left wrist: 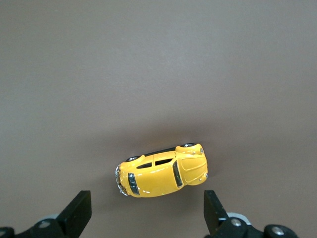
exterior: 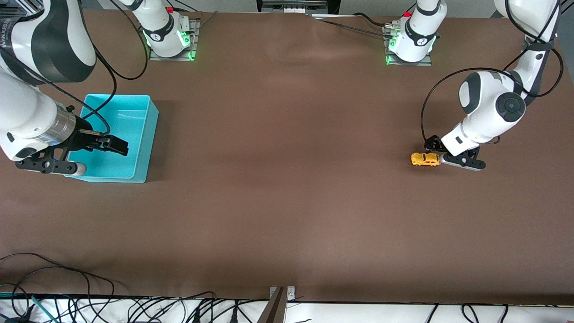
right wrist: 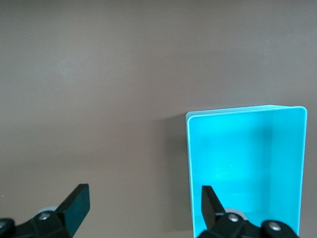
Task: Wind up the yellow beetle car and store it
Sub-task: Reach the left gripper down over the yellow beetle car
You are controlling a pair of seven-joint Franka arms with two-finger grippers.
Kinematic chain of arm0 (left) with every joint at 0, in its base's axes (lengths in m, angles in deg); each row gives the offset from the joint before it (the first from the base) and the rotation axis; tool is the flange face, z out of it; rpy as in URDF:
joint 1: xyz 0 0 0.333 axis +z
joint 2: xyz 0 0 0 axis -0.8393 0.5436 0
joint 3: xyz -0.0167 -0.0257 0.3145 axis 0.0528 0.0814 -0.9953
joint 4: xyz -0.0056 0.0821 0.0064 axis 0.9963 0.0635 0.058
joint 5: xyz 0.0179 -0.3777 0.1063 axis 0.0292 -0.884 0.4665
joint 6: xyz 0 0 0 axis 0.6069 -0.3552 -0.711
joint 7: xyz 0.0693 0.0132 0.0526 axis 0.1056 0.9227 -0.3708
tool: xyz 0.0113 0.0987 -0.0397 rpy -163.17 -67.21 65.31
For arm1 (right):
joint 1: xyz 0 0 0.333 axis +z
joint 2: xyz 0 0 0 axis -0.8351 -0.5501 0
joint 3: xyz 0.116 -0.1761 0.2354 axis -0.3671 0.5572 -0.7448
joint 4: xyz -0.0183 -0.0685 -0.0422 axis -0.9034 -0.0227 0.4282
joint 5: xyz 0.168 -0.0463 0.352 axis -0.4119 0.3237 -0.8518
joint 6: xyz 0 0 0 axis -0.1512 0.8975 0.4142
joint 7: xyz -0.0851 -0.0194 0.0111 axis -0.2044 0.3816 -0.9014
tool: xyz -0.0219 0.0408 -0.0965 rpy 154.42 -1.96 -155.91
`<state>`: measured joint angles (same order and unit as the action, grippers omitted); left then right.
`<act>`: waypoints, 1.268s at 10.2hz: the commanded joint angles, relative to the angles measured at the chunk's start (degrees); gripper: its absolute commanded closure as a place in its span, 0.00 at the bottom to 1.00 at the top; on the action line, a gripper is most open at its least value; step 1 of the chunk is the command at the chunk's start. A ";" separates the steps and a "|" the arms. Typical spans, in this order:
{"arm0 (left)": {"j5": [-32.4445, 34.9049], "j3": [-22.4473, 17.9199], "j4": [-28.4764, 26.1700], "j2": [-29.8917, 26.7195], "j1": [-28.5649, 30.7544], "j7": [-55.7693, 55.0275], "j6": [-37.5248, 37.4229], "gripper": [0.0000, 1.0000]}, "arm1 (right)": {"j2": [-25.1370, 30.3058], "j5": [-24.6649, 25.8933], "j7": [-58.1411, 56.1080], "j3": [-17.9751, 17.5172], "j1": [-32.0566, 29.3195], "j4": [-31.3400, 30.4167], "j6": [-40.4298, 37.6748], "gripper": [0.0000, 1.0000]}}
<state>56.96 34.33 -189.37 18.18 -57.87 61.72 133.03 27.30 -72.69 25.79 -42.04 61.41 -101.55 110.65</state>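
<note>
Front view shows the yellow beetle car resting on its wheels on the brown bench toward the left arm's end, well apart from the turquoise bin at the right arm's end. Just beside the car, low over the bench, sits the left tool; its fingers stand wide apart and grip nothing. Left wrist view looks down on the car, which lies just ahead of the two spread fingertips, touching neither. Over the turquoise bin hangs the right tool, also fully spread and empty, its arm waiting. Right wrist view has the bin open and bare inside, one fingertip over its interior
</note>
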 commanded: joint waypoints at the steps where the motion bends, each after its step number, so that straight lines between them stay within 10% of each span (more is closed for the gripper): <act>1: -0.06 -0.35 0.74 1.53 -0.25 12.88 0.49 0.00 | 0.93 -1.20 -0.25 -0.17 -0.39 -0.97 0.04 0.00; 13: 0.56 -0.35 1.01 8.48 -0.69 71.56 6.73 0.00 | 0.84 -1.56 -0.34 -0.17 -0.39 -0.97 0.04 0.00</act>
<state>57.36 34.34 -189.34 25.82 -57.90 130.99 138.91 27.30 -73.09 25.78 -42.04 61.41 -101.55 110.64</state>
